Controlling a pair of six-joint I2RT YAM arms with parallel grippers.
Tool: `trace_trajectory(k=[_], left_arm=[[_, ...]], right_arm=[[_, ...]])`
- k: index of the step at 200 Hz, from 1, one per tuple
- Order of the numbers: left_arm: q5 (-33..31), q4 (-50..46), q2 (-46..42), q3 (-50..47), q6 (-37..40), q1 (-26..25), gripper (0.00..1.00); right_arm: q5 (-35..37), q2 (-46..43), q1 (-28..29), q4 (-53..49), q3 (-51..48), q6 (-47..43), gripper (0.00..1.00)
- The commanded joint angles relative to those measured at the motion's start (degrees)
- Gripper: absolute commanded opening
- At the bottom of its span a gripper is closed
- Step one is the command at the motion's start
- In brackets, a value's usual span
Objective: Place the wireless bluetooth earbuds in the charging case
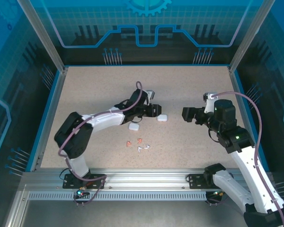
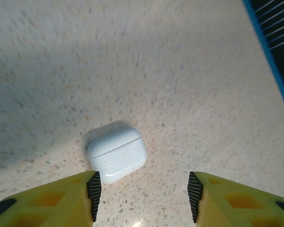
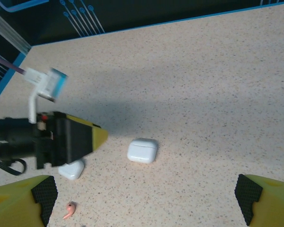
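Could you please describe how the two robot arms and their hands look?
Both arms, left arm and right arm, have white links with black joints. A mauve cable runs along each. The left hand and right hand have yellow fingers with black ribbed pads.

The table (image 2: 189, 66) looks like matt, speckled beige laminate with a fine grainy finish. The charging case (image 2: 117, 153) is smooth white plastic with a soft gloss. The left gripper (image 2: 142, 198) has fingers (image 2: 47, 201) of matt yellow plastic, faced with black ribbed pads (image 2: 94, 191). The frame rail (image 1: 146, 176) at the near edge is brushed bare metal.
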Motion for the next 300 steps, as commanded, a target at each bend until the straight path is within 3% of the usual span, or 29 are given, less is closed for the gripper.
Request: trace_trajectory(k=[1, 33, 56, 97, 132, 178, 236, 300], left_arm=[[-3.94, -1.35, -7.13, -3.53, 3.8, 1.27, 0.55], [-8.58, -0.39, -18.8, -10.17, 6.84, 3.16, 0.62], [-11.21, 0.36, -27.24, -15.94, 7.29, 5.91, 0.71], [-11.6, -2.75, -39.3, -24.47, 7.28, 13.59, 0.83], [-14.34, -7.79, -48.39, -28.94, 7.55, 18.5, 0.98], [-18.64, -15.58, -57.93, -30.55, 7.91, 24.75, 0.99], [-18.8, -21.36, -64.06, -30.82, 9.93, 32.56, 0.99], [-18.85, -20.88, -65.1, -31.18, 9.87, 33.52, 0.99]], right_arm=[[-4.07, 0.33, -0.85, 3.29, -1.2, -1.63, 1.0], [-8.59, 3.71, -0.48, 2.9, -0.07, -8.11, 1.0], [-10.79, 7.6, 2.99, 2.19, 1.82, -14.92, 1.0], [0.38, 21.31, 15.78, -5.18, 10.69, -24.49, 0.98], [6.11, 36.03, 23.47, -9.89, 19.53, -30.61, 0.95], [11.03, 52.49, 30.79, -12.79, 30.17, -38.64, 0.89], [15.23, 68.25, 36.23, -14.83, 38.74, -45.53, 0.86], [14.19, 78.93, 36.9, -18.57, 48.14, -47.25, 0.85]])
